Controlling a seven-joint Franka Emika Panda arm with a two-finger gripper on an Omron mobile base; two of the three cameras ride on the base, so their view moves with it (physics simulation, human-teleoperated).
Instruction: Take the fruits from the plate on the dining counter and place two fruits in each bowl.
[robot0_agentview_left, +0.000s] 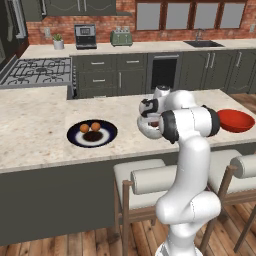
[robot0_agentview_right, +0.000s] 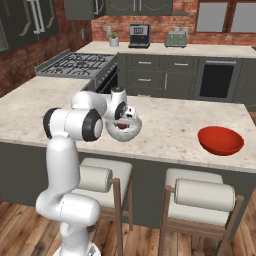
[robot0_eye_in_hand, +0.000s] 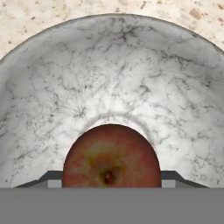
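My gripper (robot0_eye_in_hand: 111, 180) is shut on a red fruit with a greenish centre (robot0_eye_in_hand: 111, 153), held low inside the mottled grey-white bowl (robot0_eye_in_hand: 113, 74). That bowl (robot0_agentview_right: 122, 133) stands on the dining counter (robot0_agentview_right: 170, 122), with the hand (robot0_agentview_right: 126, 114) pointing down into it. In the left base view my arm partly hides the bowl (robot0_agentview_left: 144, 129). The dark plate (robot0_agentview_left: 75, 136) lies to the left and carries two orange fruits (robot0_agentview_left: 84, 128) (robot0_agentview_left: 95, 126). The red bowl (robot0_agentview_left: 235, 120) (robot0_agentview_right: 220, 140) sits to the right with nothing visible in it.
Two padded stools (robot0_agentview_right: 102, 177) (robot0_agentview_right: 202, 192) stand against the counter's near side. Behind the dining counter are a stove (robot0_agentview_left: 37, 70), dark cabinets and a back counter with a toaster (robot0_agentview_left: 121, 37). Bare counter lies between the plate and the grey-white bowl.
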